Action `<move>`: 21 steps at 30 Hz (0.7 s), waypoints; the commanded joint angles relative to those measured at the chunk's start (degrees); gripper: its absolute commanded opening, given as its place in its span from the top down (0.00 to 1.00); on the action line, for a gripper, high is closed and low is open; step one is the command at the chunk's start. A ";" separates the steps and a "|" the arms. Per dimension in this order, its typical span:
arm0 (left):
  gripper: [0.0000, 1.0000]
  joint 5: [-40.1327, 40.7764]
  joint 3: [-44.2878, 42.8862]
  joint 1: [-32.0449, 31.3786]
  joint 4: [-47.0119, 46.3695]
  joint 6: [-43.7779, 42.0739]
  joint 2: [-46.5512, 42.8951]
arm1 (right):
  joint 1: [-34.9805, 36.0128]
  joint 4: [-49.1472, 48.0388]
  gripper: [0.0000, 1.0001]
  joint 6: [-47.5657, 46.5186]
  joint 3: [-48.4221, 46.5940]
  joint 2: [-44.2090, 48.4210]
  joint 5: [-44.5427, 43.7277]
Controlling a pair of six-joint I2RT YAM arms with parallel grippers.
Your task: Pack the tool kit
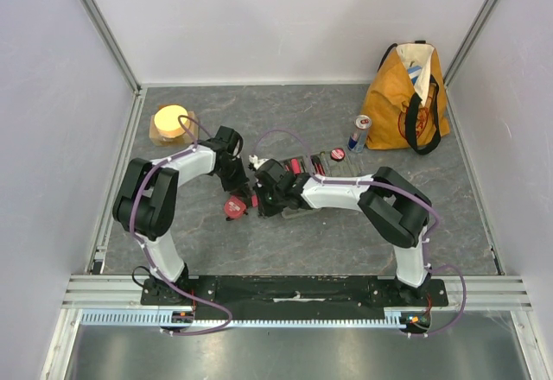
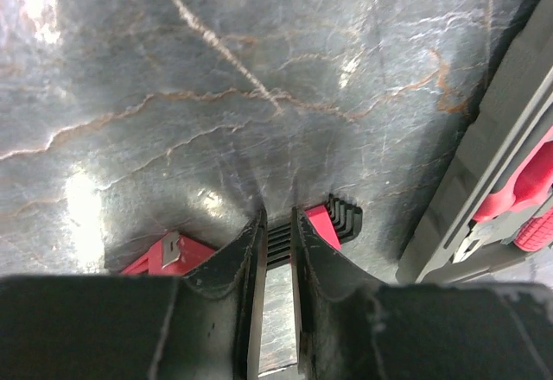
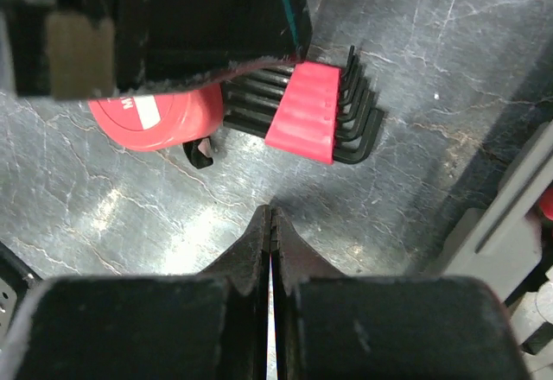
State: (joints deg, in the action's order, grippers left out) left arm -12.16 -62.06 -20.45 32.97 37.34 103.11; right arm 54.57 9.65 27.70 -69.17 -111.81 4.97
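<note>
The grey tool case [image 1: 292, 212] lies open mid-table with red-handled tools in it; its edge shows in the left wrist view [image 2: 492, 181] and the right wrist view [image 3: 505, 233]. A hex key set in a red holder [image 3: 302, 112] lies flat on the table left of the case. The round red tape measure [image 1: 234, 206] sits just beside it [image 3: 155, 117]. My left gripper [image 2: 278, 224] hangs right over the key shanks, jaws a narrow gap apart with nothing between them. My right gripper [image 3: 271, 212] is shut and empty, just short of the keys.
An orange tote bag [image 1: 406, 95] stands at the back right with a drinks can [image 1: 359, 132] and a small red round thing [image 1: 338, 153] beside it. A yellow round object in a wrapper [image 1: 173, 123] sits at the back left. Walls close off three sides.
</note>
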 commanded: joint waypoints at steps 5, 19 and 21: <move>0.76 3.20 4.93 -0.12 3.77 0.19 -2.03 | -0.69 0.81 1.00 5.25 -1.41 -3.06 -7.69; 0.76 0.11 4.06 -0.12 2.09 -0.52 -3.62 | -2.89 1.25 0.91 5.08 -1.41 -0.61 -12.09; 0.76 1.70 3.18 -0.03 3.15 -0.51 -4.14 | -2.97 1.51 0.90 4.99 -0.54 1.23 -13.14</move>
State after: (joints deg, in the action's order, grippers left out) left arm -14.70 -57.52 -20.36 33.45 37.45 99.81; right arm 51.77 8.25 33.82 -70.04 -112.55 -3.77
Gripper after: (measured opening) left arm 0.237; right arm 0.089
